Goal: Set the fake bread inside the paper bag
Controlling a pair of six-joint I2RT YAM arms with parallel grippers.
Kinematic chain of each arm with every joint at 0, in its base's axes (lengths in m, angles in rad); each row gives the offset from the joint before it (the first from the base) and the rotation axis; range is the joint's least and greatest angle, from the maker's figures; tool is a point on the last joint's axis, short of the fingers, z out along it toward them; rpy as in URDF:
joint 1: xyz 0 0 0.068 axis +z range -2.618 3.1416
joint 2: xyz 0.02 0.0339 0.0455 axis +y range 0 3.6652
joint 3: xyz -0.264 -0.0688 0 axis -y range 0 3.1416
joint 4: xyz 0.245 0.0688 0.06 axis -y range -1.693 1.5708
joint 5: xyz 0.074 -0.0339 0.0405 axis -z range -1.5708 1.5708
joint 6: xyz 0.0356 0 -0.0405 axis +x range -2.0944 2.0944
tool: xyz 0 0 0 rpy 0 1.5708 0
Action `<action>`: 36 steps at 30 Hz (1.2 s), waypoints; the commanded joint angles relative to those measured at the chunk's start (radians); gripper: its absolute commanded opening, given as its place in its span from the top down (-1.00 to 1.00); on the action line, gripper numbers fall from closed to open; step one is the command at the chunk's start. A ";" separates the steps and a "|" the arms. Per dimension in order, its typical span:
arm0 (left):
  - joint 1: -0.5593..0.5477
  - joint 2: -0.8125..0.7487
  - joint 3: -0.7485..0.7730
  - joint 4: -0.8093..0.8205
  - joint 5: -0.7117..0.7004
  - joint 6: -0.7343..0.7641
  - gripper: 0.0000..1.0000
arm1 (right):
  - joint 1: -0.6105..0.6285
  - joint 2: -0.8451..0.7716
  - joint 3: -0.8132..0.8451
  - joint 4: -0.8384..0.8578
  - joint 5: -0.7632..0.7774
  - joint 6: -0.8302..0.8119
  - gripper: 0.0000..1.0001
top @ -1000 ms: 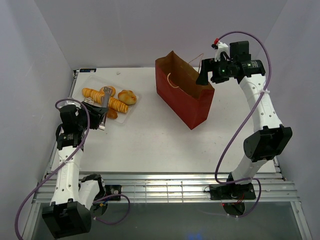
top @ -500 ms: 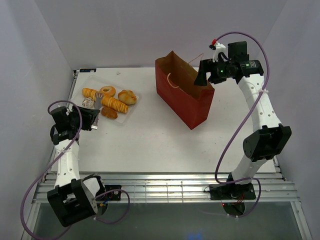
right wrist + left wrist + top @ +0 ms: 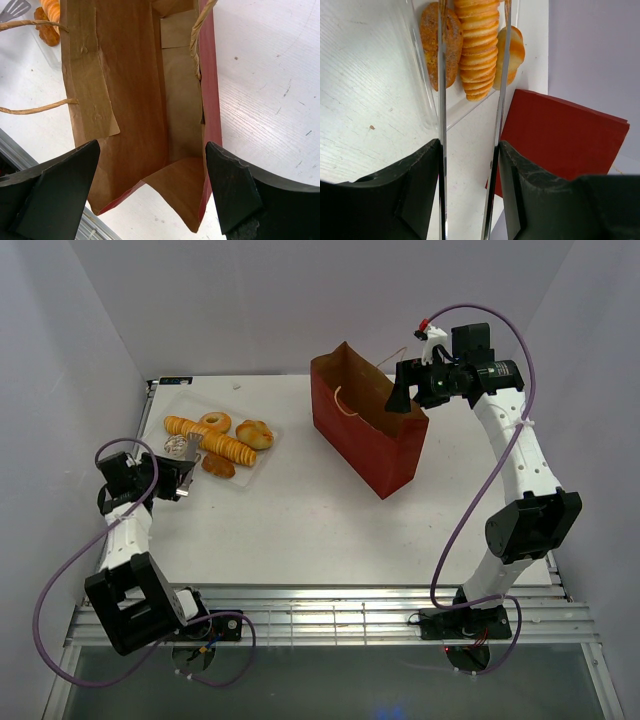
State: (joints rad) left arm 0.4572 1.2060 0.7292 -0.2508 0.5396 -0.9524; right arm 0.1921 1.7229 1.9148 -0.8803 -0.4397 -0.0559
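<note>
Left end effector (image 3: 469,150) clamped on tongs (image 3: 442,100); right end effector (image 3: 152,150) spread above paper bag (image 3: 130,75)

The paper bag (image 3: 130,100) is matt dark-red paper outside and creased brown kraft inside, with twisted tan string handles (image 3: 40,106). The fake bread (image 3: 477,50) looks like smooth, faintly glossy plastic. The tongs (image 3: 442,90) are mirror-polished metal; the tray (image 3: 422,75) is clear plastic. The surface (image 3: 365,100) is white, matt, scuffed board. The left end effector (image 3: 469,150) has matt black, slightly rough fingers (image 3: 415,190).
</note>
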 commanded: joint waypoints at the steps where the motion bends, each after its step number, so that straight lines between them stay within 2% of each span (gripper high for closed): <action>1: 0.008 0.027 0.044 0.047 0.017 0.041 -0.18 | 0.009 -0.046 0.004 0.040 0.007 -0.001 -0.82; 12: 0.008 0.144 0.036 0.159 0.034 0.061 -0.29 | 0.009 -0.062 -0.007 0.047 0.013 -0.004 -0.83; 36: 0.011 0.337 0.122 0.242 0.140 0.026 -0.20 | 0.009 -0.108 -0.040 0.089 0.022 0.007 -0.83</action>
State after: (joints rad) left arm 0.4618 1.5398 0.8135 -0.0406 0.6544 -0.9298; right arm 0.1970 1.6588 1.8812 -0.8349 -0.4206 -0.0547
